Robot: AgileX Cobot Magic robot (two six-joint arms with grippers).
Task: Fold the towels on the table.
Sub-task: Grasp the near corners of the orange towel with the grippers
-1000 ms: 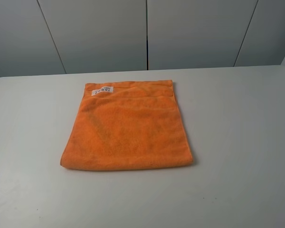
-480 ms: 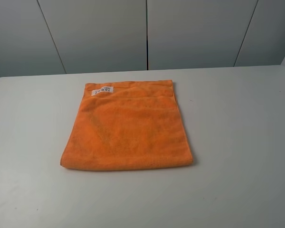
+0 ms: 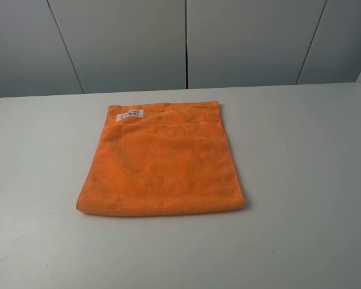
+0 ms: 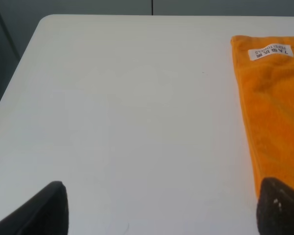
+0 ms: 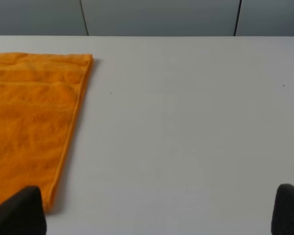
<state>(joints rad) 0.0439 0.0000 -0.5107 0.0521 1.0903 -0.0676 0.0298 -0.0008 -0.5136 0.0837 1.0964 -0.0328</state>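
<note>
The orange towel [image 3: 161, 161] lies flat on the white table [image 3: 301, 156], left of centre, folded with its fold along the near edge. Its white label [image 3: 130, 114] sits at the far left corner. No arm shows in the exterior high view. In the left wrist view my left gripper [image 4: 161, 208] is open and empty over bare table; the towel [image 4: 272, 107] and its label [image 4: 269, 52] lie beside it. In the right wrist view my right gripper [image 5: 159, 213] is open and empty, with the towel [image 5: 32, 117] off to one side.
Grey panelled walls [image 3: 186, 42] stand behind the table's far edge. A rounded table corner [image 4: 44, 22] shows in the left wrist view. Bare tabletop surrounds the towel on all sides.
</note>
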